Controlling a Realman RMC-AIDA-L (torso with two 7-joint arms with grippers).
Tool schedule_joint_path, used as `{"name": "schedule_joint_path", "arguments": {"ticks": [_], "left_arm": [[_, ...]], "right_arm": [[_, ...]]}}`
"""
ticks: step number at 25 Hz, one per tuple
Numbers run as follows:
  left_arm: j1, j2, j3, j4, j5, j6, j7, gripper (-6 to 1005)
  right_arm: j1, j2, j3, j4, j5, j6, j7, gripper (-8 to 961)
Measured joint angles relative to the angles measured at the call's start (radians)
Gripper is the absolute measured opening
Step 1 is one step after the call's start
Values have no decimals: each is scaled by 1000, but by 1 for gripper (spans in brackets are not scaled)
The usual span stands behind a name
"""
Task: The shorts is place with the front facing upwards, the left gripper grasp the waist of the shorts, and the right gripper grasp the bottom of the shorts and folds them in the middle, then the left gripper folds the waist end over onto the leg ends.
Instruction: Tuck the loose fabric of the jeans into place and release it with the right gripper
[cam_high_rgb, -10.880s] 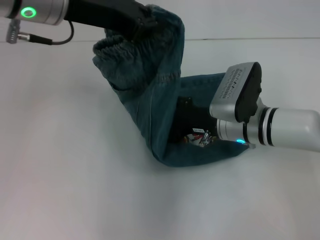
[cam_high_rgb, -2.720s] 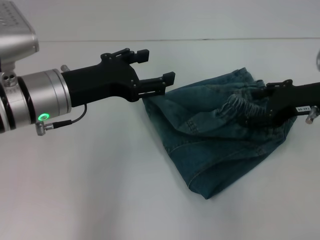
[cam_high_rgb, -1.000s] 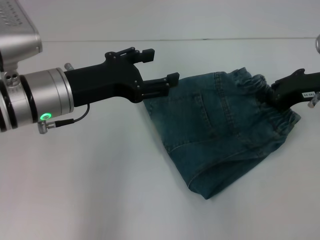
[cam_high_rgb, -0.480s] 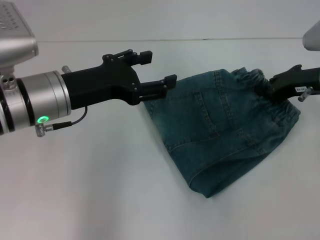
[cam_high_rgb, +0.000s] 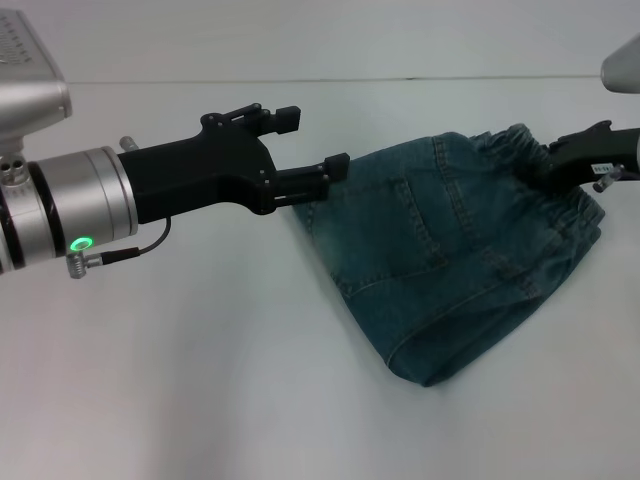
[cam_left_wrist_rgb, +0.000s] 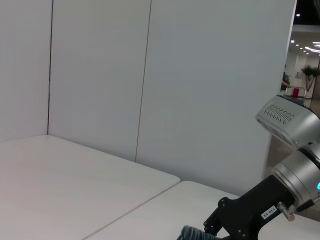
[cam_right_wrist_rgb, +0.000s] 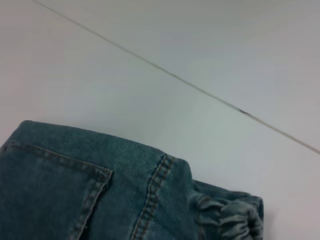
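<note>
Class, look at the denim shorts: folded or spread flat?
Folded: the shorts lie doubled on the table, back pocket up, gathered waist at one end.

A: What occupies the table (cam_high_rgb: 200, 380)?
B: Only the shorts (cam_high_rgb: 450, 270), right of centre, flanked by the left gripper (cam_high_rgb: 315, 150) and the right gripper (cam_high_rgb: 555, 158).
A: And open passage?
B: The bare surface to the left and in front.

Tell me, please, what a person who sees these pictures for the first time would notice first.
First, the folded denim shorts lying on the white table, right of centre. Next, the left gripper, its fingers open, beside the shorts' left edge. The right gripper is at the gathered waist on the far right.
</note>
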Motion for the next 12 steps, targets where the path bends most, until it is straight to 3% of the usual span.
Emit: {"name": "schedule_joint_path", "arguments": {"ticks": [2,12], "left_arm": [[0,0,0,0,0,0,1,841],[-1,0,-8,0,4,0,6,841]], "right_arm": [[-2,-1,3,-2,0,-13,0,126],[-29,-1,12,-91,-2,-65,30,562]]}}
